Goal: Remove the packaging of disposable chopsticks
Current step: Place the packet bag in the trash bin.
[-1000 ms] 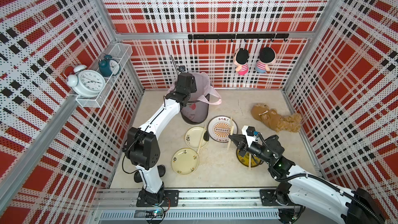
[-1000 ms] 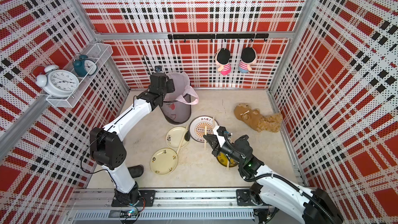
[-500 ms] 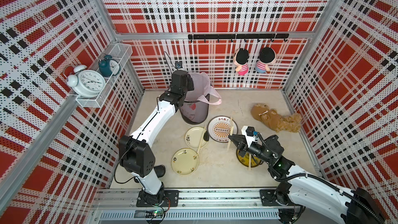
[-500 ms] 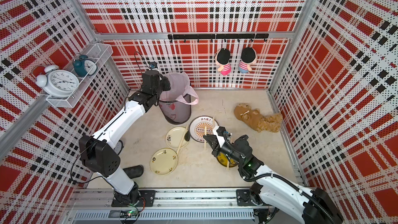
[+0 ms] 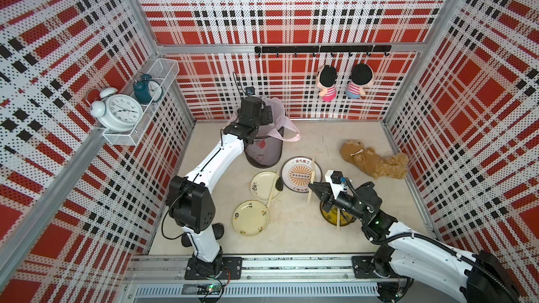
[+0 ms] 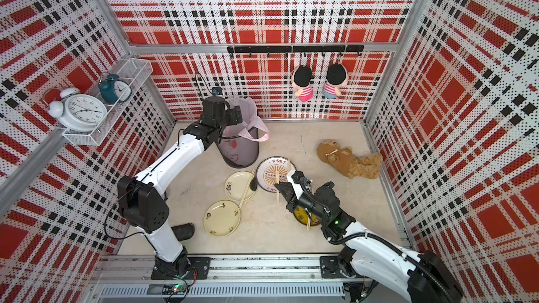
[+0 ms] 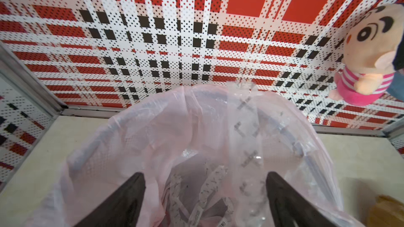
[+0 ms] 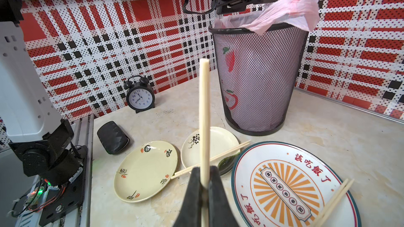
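My left gripper point(image 7: 205, 179) hangs open over the black mesh bin point(image 5: 264, 153) with its pink liner point(image 7: 131, 140); nothing sits between its fingers. One clear printed sleeve of packaging point(image 7: 247, 136) leans loose inside the liner, and more sleeves point(image 7: 209, 191) lie at the bottom. My right gripper point(image 8: 204, 181) is shut on a pair of disposable chopsticks point(image 8: 204, 116), held above the table by the large patterned plate point(image 5: 300, 174). Both top views show the left gripper point(image 5: 267, 115) point(image 6: 234, 115) and the right gripper point(image 5: 311, 185) point(image 6: 278, 189). Bare chopsticks rest on the large plate point(image 6: 289, 164), the small cream plate point(image 5: 272, 188) and the dark yellow plate point(image 5: 338, 220).
A second cream plate point(image 5: 250, 218) lies near the front. A brown plush toy point(image 5: 373, 160) lies at the right. A black alarm clock point(image 8: 140, 94) and a flat black object point(image 8: 112, 137) sit by the left arm's base. Two dolls point(image 5: 344, 85) hang on the back wall.
The left arm has shifted a little above the bin and its jaws now stand wide open, with a sleeve loose inside the liner. The right arm has stayed still with its chopsticks.
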{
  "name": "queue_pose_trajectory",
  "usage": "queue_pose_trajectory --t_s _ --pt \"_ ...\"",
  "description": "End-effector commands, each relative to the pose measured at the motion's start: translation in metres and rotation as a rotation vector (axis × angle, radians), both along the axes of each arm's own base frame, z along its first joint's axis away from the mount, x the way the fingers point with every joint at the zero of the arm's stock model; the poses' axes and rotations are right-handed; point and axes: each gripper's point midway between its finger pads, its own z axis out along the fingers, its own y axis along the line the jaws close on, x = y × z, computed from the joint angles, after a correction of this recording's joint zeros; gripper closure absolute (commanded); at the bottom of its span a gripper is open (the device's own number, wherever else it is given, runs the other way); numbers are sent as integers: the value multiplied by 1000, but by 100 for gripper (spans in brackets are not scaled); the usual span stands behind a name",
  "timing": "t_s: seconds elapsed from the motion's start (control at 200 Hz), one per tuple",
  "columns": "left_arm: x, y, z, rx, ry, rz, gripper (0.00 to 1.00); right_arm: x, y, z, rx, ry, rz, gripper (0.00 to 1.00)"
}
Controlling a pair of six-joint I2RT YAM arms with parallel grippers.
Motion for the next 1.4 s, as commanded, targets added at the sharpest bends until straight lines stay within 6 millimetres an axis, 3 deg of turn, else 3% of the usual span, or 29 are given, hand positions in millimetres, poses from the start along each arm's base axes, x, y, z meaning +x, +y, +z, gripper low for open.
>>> queue_pose_trajectory --t_s 0.0,0.155,0.251,0.391,0.661,0.762,0.977,1.152,1.393 --pt "-10 41 22 37 -22 151 11 3 0 13 15 -36 -5 100" --pt "-19 77 20 22 -15 212 14 3 0 12 15 -36 -4 100" --pt "-17 89 15 5 -4 216 16 3 1 13 15 -33 0 100" --pt "-7 78 0 -10 34 153 18 2 1 13 18 -34 3 100" --pt "-1 77 -33 17 109 173 14 2 1 13 16 -34 2 100" --pt "-2 72 -25 23 88 169 14 3 1 12 15 -30 2 100" --pt "-22 61 16 14 -5 165 9 4 2 11 16 -20 4 100" --pt "-56 66 33 -30 -83 181 0 7 8 8 25 23 15 100" --pt "-108 82 52 -106 -165 196 2 3 30 1 44 90 64 100"
